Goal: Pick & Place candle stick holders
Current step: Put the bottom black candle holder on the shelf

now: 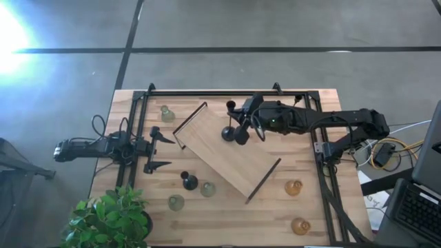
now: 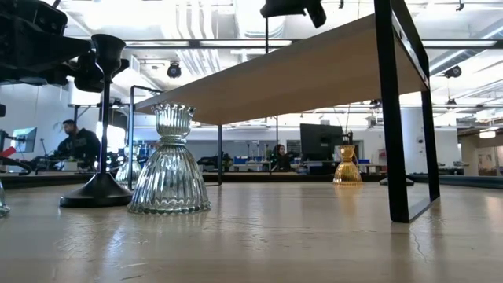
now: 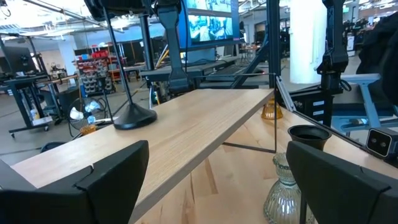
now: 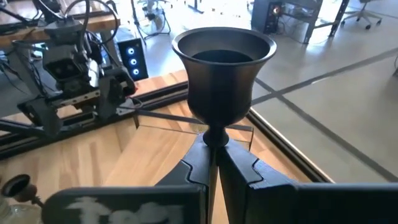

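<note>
— Where's my right hand (image 4: 214, 163)?

— Over the wooden board (image 1: 238, 155), fingers clamped on the thin stem of a black candle stick holder (image 4: 222, 73), which stands upright on the board.

— And the left hand (image 1: 164, 151)?

— Fingers apart, waiting just beside the board's near end; other holders stand on the surface (image 1: 275, 220).

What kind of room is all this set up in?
Most likely an open-plan robotics lab or workshop: a person sits at a workstation beyond the table, computer monitors line the benches, and bare ducts run across the ceiling.
</note>
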Controlling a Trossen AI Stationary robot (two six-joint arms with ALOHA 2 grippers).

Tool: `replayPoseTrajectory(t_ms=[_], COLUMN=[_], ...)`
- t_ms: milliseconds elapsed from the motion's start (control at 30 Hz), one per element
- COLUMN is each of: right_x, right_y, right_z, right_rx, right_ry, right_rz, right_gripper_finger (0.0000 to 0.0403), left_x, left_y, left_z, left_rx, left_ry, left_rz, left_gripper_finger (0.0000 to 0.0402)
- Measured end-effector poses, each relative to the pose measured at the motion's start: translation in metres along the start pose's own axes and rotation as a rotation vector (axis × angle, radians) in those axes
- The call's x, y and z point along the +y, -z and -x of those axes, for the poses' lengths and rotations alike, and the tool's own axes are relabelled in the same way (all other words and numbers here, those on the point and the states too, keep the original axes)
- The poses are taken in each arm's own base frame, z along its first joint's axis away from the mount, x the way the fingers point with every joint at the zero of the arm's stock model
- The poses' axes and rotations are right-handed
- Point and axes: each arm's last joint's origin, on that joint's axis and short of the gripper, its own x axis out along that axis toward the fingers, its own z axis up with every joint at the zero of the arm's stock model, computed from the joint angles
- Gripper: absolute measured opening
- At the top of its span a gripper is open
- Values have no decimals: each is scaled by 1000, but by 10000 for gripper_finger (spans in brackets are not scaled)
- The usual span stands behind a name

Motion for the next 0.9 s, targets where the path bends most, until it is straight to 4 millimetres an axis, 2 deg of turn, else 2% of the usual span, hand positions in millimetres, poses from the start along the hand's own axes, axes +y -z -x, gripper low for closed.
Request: replayPoseTrajectory(t_ms=[900], right_x=[1], right_y=[1], right_z=[0], right_rx=[7], right_ry=[-33], right_rz=[-9], right_gripper_finger=[11], left_x=[0], left_y=[0], left_z=[0], left_rx=[0], left_ry=[0], left_rz=[0], left_gripper_finger=[383])
